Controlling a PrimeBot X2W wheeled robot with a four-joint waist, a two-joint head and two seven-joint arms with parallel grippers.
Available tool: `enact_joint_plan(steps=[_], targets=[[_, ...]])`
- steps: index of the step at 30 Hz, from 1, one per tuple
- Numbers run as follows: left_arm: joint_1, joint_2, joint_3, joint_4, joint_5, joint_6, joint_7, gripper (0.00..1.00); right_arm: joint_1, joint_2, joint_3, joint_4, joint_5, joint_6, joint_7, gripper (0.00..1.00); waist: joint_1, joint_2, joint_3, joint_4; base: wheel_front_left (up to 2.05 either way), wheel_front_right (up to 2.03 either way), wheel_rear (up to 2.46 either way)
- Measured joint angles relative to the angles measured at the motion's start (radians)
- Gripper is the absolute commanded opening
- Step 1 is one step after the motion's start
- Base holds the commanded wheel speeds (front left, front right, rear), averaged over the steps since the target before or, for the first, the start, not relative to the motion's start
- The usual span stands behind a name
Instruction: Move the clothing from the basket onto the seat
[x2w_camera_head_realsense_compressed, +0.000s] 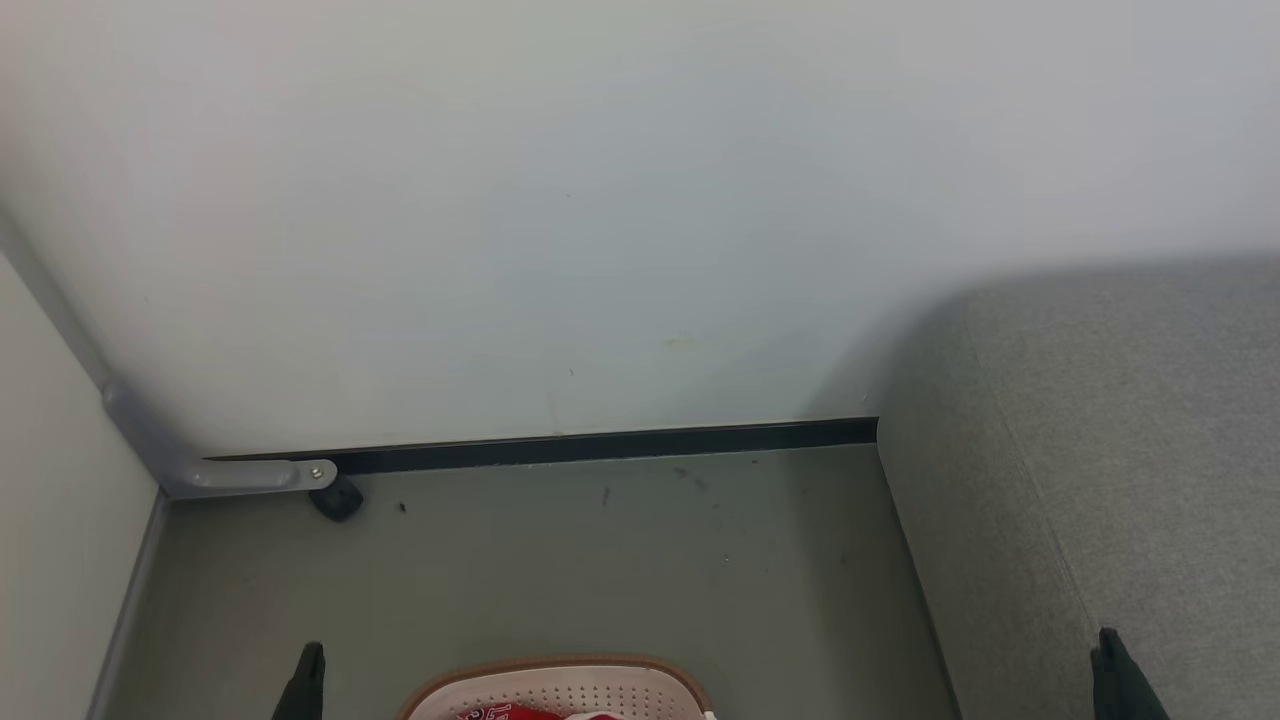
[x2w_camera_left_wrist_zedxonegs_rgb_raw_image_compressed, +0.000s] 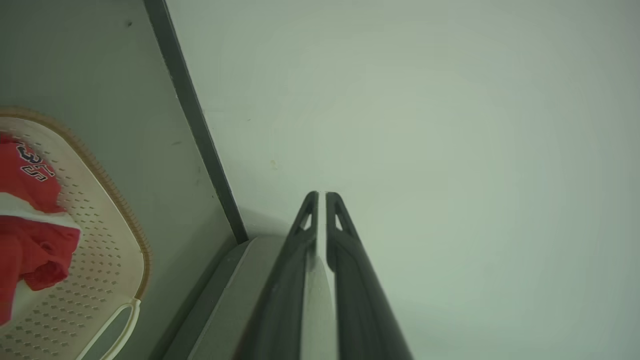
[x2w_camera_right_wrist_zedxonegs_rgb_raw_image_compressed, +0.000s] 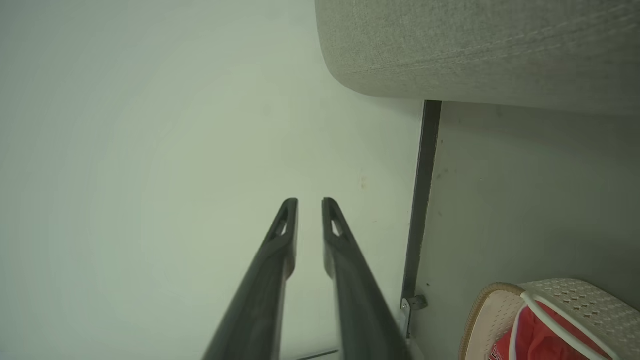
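Sitting on the floor (x2w_camera_head_realsense_compressed: 600, 570) apart from the skirting (x2w_camera_head_realsense_compressed: 600, 447), the basket (x2w_camera_left_wrist_zedxonegs_rgb_raw_image_compressed: 100, 240) holds the clothing (x2w_camera_left_wrist_zedxonegs_rgb_raw_image_compressed: 25, 250); the seat (x2w_camera_head_realsense_compressed: 1100, 450) edges its right. Both empty, the left pincer (x2w_camera_left_wrist_zedxonegs_rgb_raw_image_compressed: 321, 195) is pressed together, the right pincer (x2w_camera_right_wrist_zedxonegs_rgb_raw_image_compressed: 310, 202) slightly spread.

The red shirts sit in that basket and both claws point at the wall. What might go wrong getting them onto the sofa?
1. The left gripper is shut and the right gripper barely parted; unless they open wider they may only pinch a thin fold of the clothing and drop it.
2. A finger might snag the white handle and drag the basket.
3. A garment could fall on the floor short of the sofa.
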Motion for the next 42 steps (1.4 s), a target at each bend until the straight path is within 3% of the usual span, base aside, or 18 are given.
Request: enact_joint_plan(steps=[22, 28, 42], targets=[[0.016, 0.0, -0.011, -0.032, -0.007, 0.001, -0.052, 1.0, 0.012, 0.006, 0.033, -0.054, 0.0, 0.0, -0.057, 1.0, 0.0, 0.0, 0.006, 0.001, 0.0, 0.0, 0.0], [0.013, 0.015, -0.037, -0.058, 0.038, 0.001, -0.082, 1.0, 0.0, -0.001, 0.053, -0.079, -0.022, 0.0, -0.084, 1.0, 0.0, 0.0, 0.011, 0.002, 0.0, 0.0, 0.0], [-0.002, 0.078, -0.103, -0.072, 0.266, 0.002, -0.151, 1.0, -0.029, -0.086, 0.154, -0.097, -0.307, -0.002, -0.15, 1.0, 0.0, 0.0, 0.018, 0.001, 0.0, 0.0, 0.0]])
